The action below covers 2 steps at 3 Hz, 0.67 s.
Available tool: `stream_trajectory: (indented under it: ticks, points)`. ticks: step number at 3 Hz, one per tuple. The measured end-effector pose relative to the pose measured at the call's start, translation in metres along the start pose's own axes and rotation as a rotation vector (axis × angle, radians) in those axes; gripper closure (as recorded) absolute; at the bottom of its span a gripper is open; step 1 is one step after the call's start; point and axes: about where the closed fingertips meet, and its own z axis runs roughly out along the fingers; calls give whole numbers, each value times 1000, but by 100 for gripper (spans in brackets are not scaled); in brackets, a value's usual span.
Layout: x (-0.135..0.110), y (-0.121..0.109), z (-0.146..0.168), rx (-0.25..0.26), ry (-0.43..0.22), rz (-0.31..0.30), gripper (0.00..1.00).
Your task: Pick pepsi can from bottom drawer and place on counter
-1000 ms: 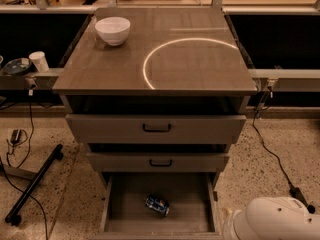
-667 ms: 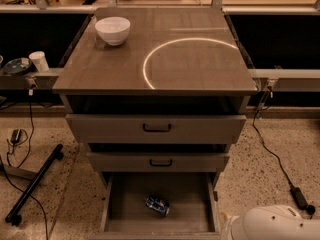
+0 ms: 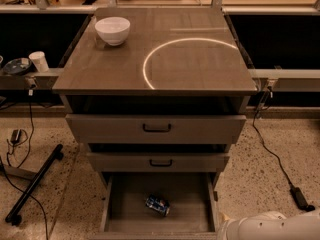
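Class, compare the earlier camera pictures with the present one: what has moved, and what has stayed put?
The white arm section at the lower right has sunk a little lower in the picture. The gripper is out of view, and nothing was taken hold of or let go. The pepsi can still lies on its side in the open bottom drawer; the white bowl on the counter has not moved.
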Motion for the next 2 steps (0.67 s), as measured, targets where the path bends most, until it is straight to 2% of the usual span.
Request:
stream_trajectory:
  ticks: [2]
  points:
    - [-31,-36,6,29,-15,-32,0]
